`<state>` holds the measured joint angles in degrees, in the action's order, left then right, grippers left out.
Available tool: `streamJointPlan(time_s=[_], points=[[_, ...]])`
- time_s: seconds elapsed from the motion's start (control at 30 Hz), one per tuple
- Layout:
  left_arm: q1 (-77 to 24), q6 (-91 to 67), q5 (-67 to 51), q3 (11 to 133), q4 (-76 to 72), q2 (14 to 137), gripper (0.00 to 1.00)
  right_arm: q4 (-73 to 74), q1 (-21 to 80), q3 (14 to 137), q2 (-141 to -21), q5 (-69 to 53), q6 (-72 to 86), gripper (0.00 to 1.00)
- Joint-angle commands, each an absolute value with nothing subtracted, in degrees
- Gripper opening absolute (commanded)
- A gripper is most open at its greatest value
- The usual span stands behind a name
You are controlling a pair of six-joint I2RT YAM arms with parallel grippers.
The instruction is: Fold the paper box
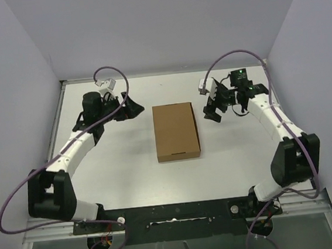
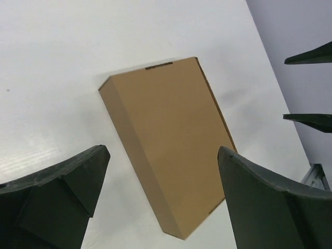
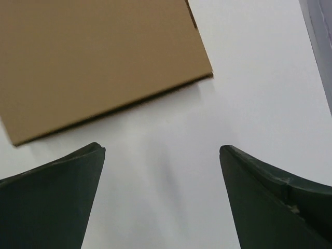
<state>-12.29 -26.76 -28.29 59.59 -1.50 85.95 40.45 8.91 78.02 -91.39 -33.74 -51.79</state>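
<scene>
Task appearing nearly done: paper box (image 1: 176, 131) lying closed at surface (image 1: 123, 164) centre, looking fully folded, little folding seeming left. Both arms hanging apart from box: left fingers (image 2: 57, 192) spreading wide, empty, at left; right fingers (image 3: 52, 202) gaping, empty, at far right.

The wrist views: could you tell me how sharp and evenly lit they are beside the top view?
Top external: soft, even light, box sharp. Left wrist: box crisp, a pale sheen on the table, near fingers dark and featureless. Right wrist: slightly soft, with a dark shadow line under the box edge.
</scene>
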Motion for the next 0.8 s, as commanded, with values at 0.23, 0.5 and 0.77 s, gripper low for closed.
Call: streamJointPlan(time_s=[0.23, 0.5, 0.77], points=[[-12.8, -39.3, -29.4, 34.3, -18.5, 67.0, 0.89, 0.1, 0.0, 51.3, -84.0, -60.1, 6.4, 0.99], [-18.6, -42.0, -25.0, 29.3, -23.4, 71.1, 0.88, 7.6, 3.1, 58.6, -97.9, -54.5, 11.8, 0.96], [-20.3, -42.7, -24.0, 30.1, -24.6, 75.3, 0.87, 10.3, 5.7, 62.4, -105.7, -54.7, 13.2, 0.69]])
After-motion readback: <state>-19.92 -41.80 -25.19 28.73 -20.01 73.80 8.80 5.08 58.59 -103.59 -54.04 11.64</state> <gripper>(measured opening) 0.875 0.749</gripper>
